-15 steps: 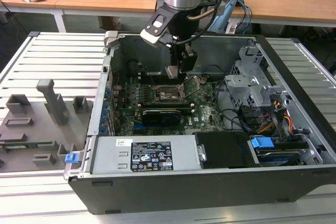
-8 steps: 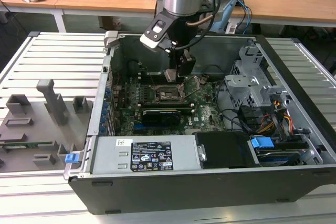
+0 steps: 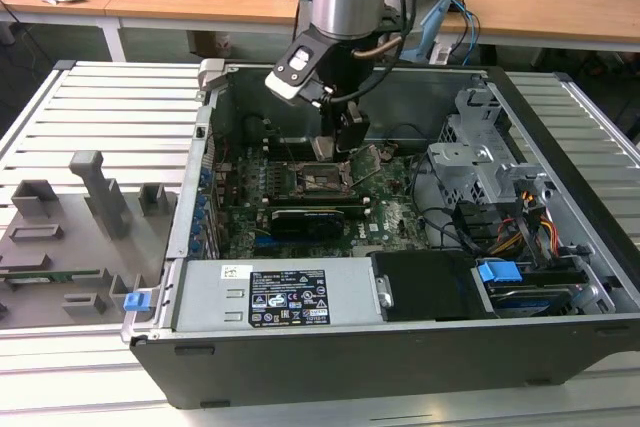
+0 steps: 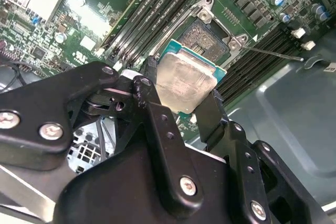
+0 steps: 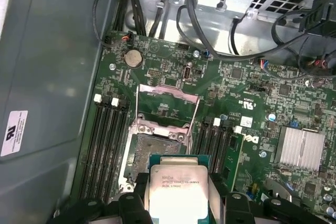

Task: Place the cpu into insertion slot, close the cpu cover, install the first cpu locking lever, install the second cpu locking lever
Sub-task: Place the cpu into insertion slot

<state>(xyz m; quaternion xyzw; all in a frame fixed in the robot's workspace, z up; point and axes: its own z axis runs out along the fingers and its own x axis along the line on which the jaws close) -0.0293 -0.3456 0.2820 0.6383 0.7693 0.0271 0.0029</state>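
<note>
My gripper (image 4: 181, 86) is shut on the cpu (image 4: 186, 80), a silvery square chip on a green base, pinched by two opposite edges. It hangs just above the insertion slot (image 4: 212, 36), a dark square socket in the green board, and is apart from it. In the first wrist view the cpu (image 5: 176, 188) overlaps the socket's (image 5: 157, 148) near edge. The cpu cover (image 5: 167, 92) stands flipped open beyond the socket. A thin locking lever (image 4: 273, 53) sticks out beside the socket. In the exterior view my gripper (image 3: 345, 145) reaches into the open case over the socket (image 3: 325, 179).
Long black memory slots (image 5: 107, 140) flank the socket on both sides. A finned heatsink (image 5: 302, 148) and a black card (image 3: 305, 219) lie nearby. Cables (image 5: 157, 3) and a drive cage (image 3: 485, 162) crowd one side. The case wall (image 5: 47, 77) stands close.
</note>
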